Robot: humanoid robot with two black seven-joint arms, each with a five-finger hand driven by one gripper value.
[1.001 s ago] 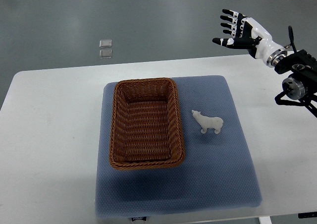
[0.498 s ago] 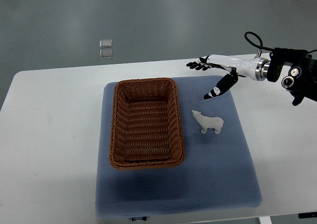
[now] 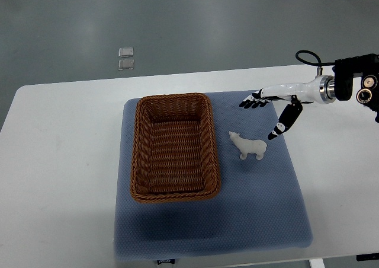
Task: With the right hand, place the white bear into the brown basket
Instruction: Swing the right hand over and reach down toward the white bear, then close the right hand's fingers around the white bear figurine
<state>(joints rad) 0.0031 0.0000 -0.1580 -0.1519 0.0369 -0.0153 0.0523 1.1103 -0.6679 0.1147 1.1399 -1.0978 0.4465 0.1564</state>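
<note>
A small white bear [image 3: 249, 146] stands on the blue mat [image 3: 260, 203], just right of the brown wicker basket [image 3: 174, 146], which holds nothing. My right hand [image 3: 266, 111] reaches in from the right edge and hovers above and slightly right of the bear. Its fingers [image 3: 251, 102] are spread flat and the thumb [image 3: 283, 124] points down toward the bear. It holds nothing and does not touch the bear. The left arm does not show.
The mat lies on a white table [image 3: 59, 161] with the grey floor beyond its far edge. Two small square plates [image 3: 125, 58] lie on the floor behind the table.
My right hand has swung down from high at the back right, turned its palm downward, then shifted right and closer to the bear. The bear and basket have not moved.
</note>
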